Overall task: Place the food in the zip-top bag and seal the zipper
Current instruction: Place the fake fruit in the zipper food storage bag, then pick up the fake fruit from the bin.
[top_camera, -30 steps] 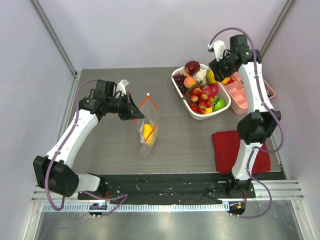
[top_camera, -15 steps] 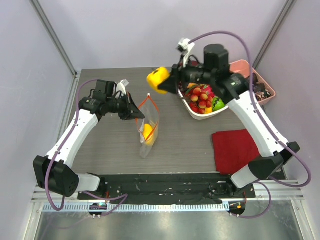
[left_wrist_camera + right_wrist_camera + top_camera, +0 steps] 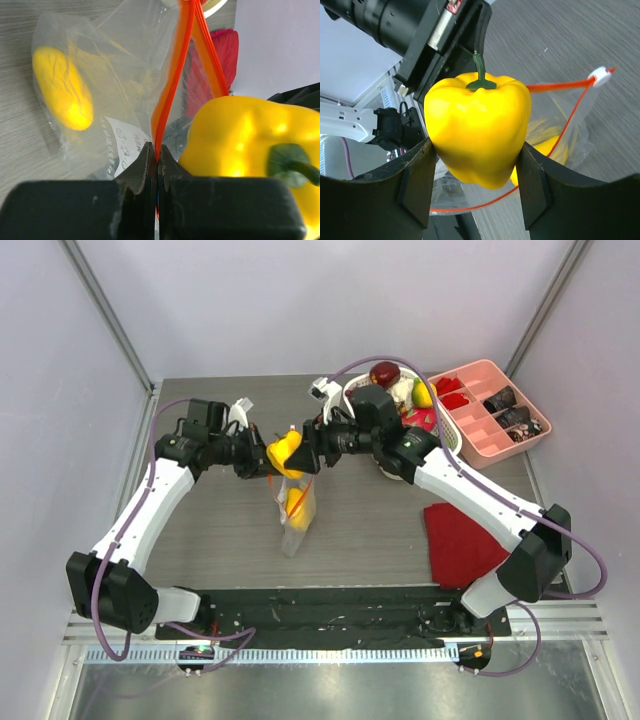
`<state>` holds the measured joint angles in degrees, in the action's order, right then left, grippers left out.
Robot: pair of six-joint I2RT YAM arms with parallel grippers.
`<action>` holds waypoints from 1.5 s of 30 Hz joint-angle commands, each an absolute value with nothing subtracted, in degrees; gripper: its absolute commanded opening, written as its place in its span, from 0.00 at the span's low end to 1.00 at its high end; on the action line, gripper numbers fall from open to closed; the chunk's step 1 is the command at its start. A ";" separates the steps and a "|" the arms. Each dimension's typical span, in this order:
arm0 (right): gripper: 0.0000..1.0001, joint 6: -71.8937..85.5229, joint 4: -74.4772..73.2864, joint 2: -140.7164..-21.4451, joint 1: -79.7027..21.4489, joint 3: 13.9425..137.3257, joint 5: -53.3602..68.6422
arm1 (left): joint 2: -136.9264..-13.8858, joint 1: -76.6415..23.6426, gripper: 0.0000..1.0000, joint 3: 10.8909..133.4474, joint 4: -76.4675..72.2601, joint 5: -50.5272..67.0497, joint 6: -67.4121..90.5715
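The left gripper [image 3: 157, 159] is pinching the orange-red zipper [image 3: 176, 65] of the zip-top bag [image 3: 125, 70]. Its jaws are closed flat on one strip of the mouth and are holding that edge up off the worktop [image 3: 200, 530]. The bag is hanging just ahead of and below this gripper, with its lower end resting on the worktop. Beyond the jaws the two zipper strips are spreading apart, so the mouth is standing open. A yellow mango piece [image 3: 62, 87] is lying inside the bag, farther out from the left gripper and lower down.

The right gripper [image 3: 476, 172] is gripping a yellow pepper [image 3: 477, 125] between its two fingers [image 3: 417, 185]. The pads are pressing on opposite sides of it and the green stem is pointing away from the wrist. The pepper is hovering at the bag's mouth, just beside the left gripper's tips; whether it is touching the zipper cannot be told. The zipper's white tip [image 3: 600, 75] is showing beyond the pepper, out ahead of the right gripper.

Behind the right gripper, along its arm, a white basket [image 3: 441, 426] of fruit is sitting on the worktop. A pink tray [image 3: 465, 425] is lying farther back, and a red cloth [image 3: 450, 540] is lying under the forearm.
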<state>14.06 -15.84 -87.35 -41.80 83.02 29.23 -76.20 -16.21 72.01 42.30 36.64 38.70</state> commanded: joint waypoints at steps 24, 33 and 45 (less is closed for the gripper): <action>0.98 3.33 -30.76 -87.45 -29.46 100.71 20.82 | -74.53 -16.17 0.00 72.69 39.81 38.50 39.02; 0.98 -3.86 -33.22 -93.95 -10.13 103.36 15.65 | -73.92 -16.17 0.00 72.95 40.34 38.58 38.50; 1.00 -11.07 -29.62 -110.12 -1.50 109.50 10.02 | -74.18 -16.08 0.00 72.95 40.61 37.97 38.14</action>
